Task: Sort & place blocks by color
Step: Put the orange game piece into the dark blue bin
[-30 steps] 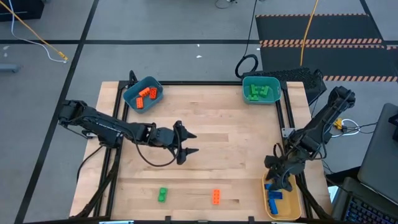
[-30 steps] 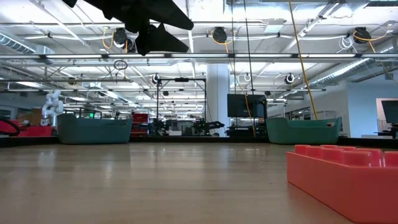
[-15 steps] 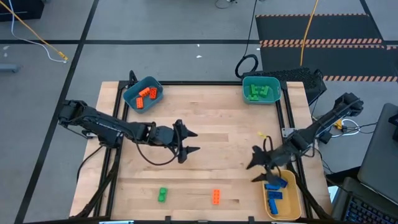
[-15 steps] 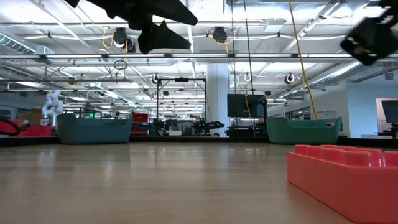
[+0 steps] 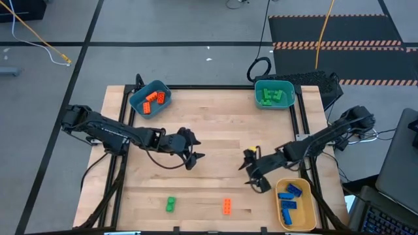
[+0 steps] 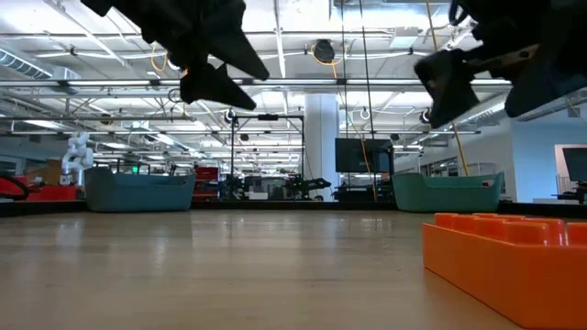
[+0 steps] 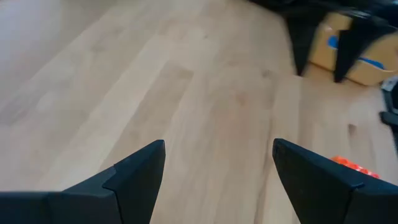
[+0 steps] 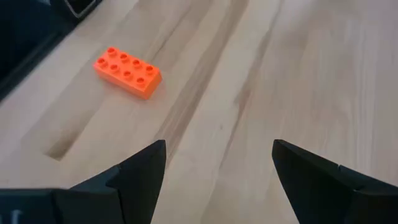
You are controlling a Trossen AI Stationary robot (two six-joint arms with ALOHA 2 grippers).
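blocks: one orange block [image 5: 226, 206] and one green block [image 5: 170, 204] loose, both long axis toward table's near edge
right gripper [image 5: 252, 172]: spread, empty, orange block just ahead
left gripper [image 5: 192, 150]: spread, empty

Orange blocks [image 5: 226, 207]: four. Green blocks [image 5: 170, 204]: about four. Blue blocks [image 5: 288, 199]: four. Bins [image 5: 161, 89]: three.

We note a lab hall: ceiling trusses [image 6: 303, 84], hanging cables [image 6: 438, 92], monitors [image 6: 363, 154] beyond the desk [image 5: 215, 137].

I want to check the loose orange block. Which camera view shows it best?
The right wrist view: the orange block lies whole, studs clear. The high view shows it small; the low view only one cropped end; the left wrist view an edge.
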